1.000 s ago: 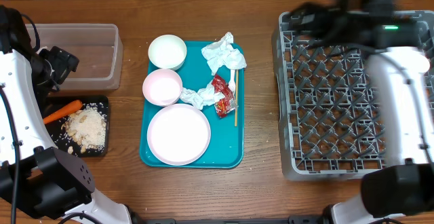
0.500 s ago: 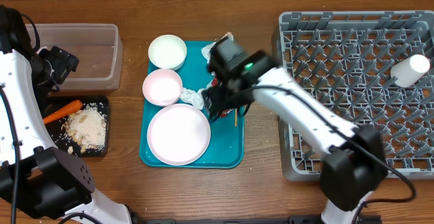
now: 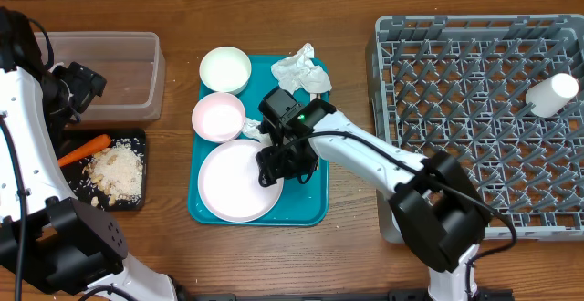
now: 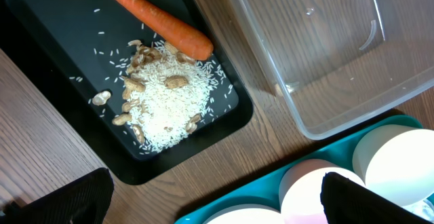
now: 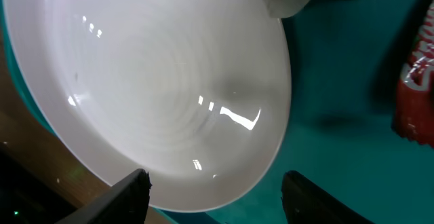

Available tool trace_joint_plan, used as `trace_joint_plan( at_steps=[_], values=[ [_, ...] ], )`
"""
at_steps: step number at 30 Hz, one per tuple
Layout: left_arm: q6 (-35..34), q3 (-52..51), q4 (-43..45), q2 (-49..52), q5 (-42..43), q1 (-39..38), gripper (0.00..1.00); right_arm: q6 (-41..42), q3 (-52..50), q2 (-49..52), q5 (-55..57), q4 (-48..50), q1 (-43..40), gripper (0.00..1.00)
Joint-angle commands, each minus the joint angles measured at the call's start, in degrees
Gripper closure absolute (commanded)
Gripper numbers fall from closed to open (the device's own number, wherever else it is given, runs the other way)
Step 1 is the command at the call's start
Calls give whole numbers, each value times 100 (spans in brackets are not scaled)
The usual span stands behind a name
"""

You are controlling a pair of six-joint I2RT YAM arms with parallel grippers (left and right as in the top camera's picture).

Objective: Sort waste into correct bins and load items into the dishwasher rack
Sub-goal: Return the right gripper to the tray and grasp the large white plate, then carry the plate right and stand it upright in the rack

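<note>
Hovering over large plate (image 3: 239,181), right hand (image 5: 214,184) spread, left hand (image 4: 213,183) spread near clear tub (image 3: 123,68)

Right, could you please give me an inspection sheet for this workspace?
Surface: wooden table.
Job's things: plate, two bowls, napkins and red wrapper on the teal tray; cup in the rack; carrot and rice scraps in the black tray; clear tub empty.
Clutter: nothing seen.
End effectors: left end effector open beside the tub; right end effector open over the plate.
Cables: black lead by the left arm.
Surroundings: nothing seen.
</note>
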Motion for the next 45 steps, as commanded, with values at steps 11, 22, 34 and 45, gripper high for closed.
trace_joint_plan(
  at_steps=[11, 22, 34, 45],
  values=[
    [-101, 81, 4, -111, -2, -15, 0, 485, -107, 426, 72, 149, 17, 65],
    [-98, 81, 4, -111, -2, -15, 0, 555, 452, 337, 374, -549, -57, 96],
    [-98, 81, 4, -111, -2, -15, 0, -125, 1700, -761, 1519, -2597, -833, 96],
    [-98, 81, 4, -111, -4, -15, 0, -238, 2450, -1945, 4356, -2514, -3403, 96]
  ],
)
